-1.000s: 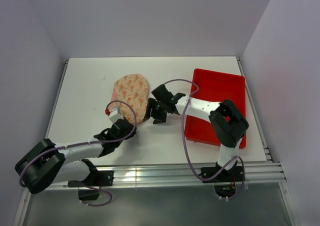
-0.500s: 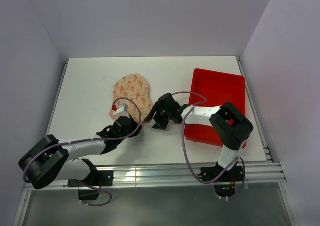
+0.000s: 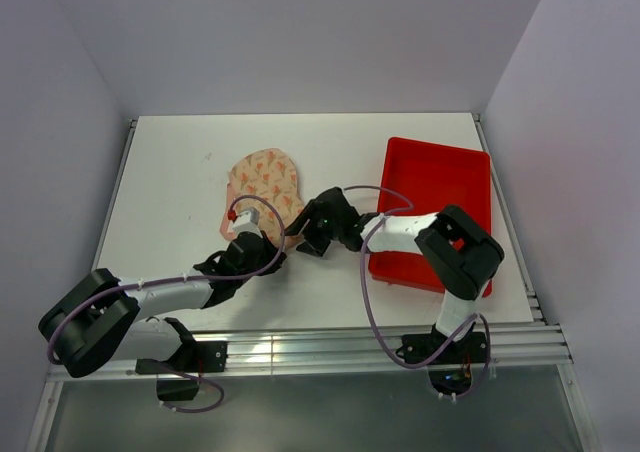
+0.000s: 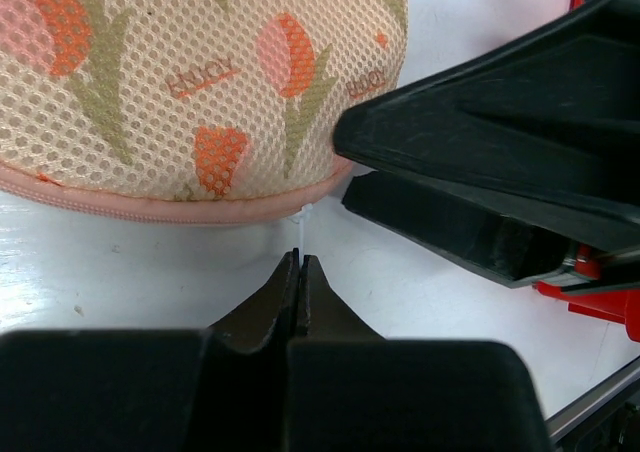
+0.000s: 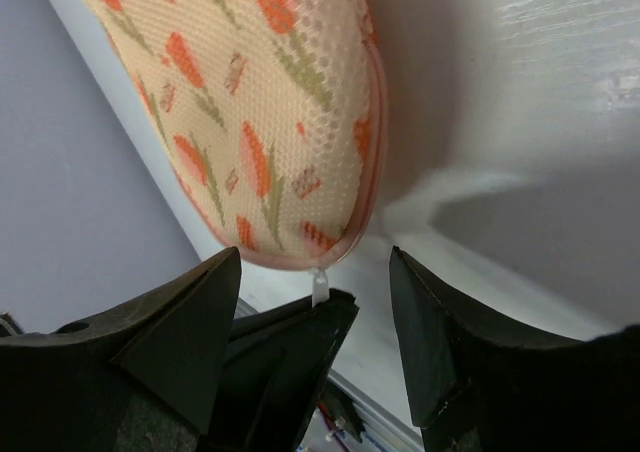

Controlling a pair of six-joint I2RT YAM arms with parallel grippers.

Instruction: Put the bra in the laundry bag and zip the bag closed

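Table (image 3: 170, 172) mid-frame: bag (image 3: 264, 179) looks soft, light; pinch its zip pull (image 4: 303, 215). Left gripper (image 4: 300, 259) together, right gripper (image 5: 315, 259) apart.

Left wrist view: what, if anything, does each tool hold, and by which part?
The left tool is shut on the tip of the white zipper pull of the laundry bag. The right tool is open, holding nothing.

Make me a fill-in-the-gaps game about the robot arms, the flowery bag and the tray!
The tray is coloured ___. In the top view, the laundry bag lies ___ of the tray. The left gripper is ___ (open or shut). The right gripper is ___ (open or shut).
Missing words: red; left; shut; open.
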